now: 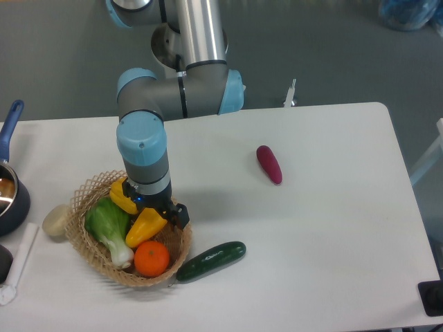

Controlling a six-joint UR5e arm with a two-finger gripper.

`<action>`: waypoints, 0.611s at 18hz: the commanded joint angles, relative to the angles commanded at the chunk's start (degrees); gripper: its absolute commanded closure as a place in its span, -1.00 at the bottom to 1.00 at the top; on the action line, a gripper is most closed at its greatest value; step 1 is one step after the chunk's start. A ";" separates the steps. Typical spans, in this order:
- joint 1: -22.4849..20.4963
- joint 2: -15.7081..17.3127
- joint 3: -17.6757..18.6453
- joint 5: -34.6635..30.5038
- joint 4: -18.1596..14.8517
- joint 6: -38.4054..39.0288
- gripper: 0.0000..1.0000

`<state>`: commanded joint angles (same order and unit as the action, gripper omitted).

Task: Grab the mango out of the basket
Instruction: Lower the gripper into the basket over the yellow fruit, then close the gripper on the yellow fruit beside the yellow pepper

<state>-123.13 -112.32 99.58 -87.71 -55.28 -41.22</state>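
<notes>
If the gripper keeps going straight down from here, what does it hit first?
Most likely the elongated yellow mango in the round tan wicker basket. The gripper points down over the mango's upper end. Its height above the fruit is unclear from this one view, and the lumpy yellow bell pepper lies close beside it.

yellow mango (144, 227), tan lacy basket (88, 190) — green cucumber (210, 261), magenta eggplant (268, 164)
</notes>
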 joint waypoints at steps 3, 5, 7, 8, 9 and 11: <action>0.18 -0.70 0.09 -0.09 0.09 0.00 -1.00; 0.96 -1.06 0.09 -0.09 0.09 -0.18 -1.00; 1.14 -1.41 0.09 -0.18 0.09 -0.18 -1.00; 1.32 -1.58 0.09 -0.18 0.09 -0.09 -1.00; 1.58 -1.67 0.09 -0.35 0.09 -0.09 -1.00; 1.67 -1.93 0.44 -0.44 0.09 -0.09 -1.00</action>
<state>-121.47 -114.26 100.02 -88.15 -55.20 -41.31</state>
